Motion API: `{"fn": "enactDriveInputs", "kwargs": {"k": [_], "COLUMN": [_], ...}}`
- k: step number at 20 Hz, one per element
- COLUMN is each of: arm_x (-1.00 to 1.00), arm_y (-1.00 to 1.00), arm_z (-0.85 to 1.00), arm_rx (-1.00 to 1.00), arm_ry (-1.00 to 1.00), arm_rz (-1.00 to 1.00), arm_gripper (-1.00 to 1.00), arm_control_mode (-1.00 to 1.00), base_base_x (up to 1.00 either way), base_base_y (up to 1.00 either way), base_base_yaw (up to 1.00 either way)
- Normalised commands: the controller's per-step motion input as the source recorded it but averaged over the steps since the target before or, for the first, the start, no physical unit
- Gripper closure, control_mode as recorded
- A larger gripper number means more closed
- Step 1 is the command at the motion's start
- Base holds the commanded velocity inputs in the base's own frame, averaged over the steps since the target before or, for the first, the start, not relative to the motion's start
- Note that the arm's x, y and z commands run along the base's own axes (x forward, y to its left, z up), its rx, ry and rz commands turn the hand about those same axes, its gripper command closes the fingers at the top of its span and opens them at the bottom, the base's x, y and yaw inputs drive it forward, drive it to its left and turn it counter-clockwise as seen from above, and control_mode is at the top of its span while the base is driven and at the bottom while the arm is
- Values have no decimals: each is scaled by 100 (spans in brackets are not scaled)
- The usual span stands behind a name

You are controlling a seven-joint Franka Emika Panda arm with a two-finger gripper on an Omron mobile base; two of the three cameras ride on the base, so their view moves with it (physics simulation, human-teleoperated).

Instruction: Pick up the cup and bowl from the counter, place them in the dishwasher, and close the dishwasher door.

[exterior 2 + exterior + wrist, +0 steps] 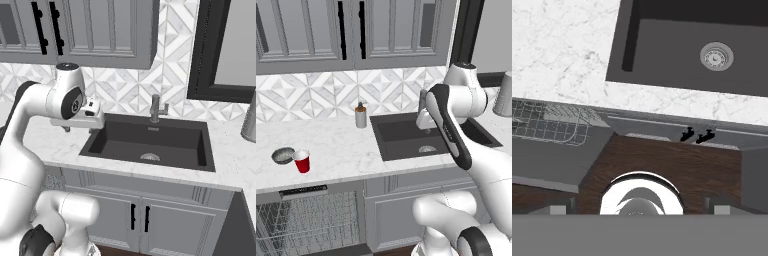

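Claw (77, 128) hangs over the sink's near-left corner, above the counter (341, 145) edge, pointing down; fingers look apart in hand view w/ nothing between, tips barely in frame, so can't tell for sure. L to R in left base view: dishwasher (306, 220) open under counter, wire rack (301, 225) showing, black control strip above it. On the counter above, grey bowl (283, 155) just beside red cup (302, 161), cup upright, bowl to its left; touching or not, can't tell. Soap dispenser (360, 116) further back near the backsplash. Dark sink (406, 137) w/ faucet (156, 108) behind it. Grey metal vessel (504, 95) at far R. Hand view looks down on sink drain (716, 56), rack corner (552, 125) at L, wood floor (662, 165) below.
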Motion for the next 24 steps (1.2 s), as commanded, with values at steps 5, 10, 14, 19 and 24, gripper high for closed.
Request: {"fn": "enactDriveInputs", "kwargs": {"k": [5,10,14,19,24], "arm_x": [-39,-1,12,12,1], "arm_y": [0,0,0,-1,0], "arm_z": [-34,-2,0,0,0], "arm_rx": [0,0,0,0,0], "arm_ry": [0,1,3,3,5], "arm_rz": [33,14,1,0,1], "arm_gripper": [-100,-100,-100,-100,-100], "arm_control_mode": [-100,-100,-100,-100,-100], "base_base_x": [0,0,0,0,0], "base_base_y": [0,0,0,0,0], "base_base_yaw": [0,0,0,0,0]}}
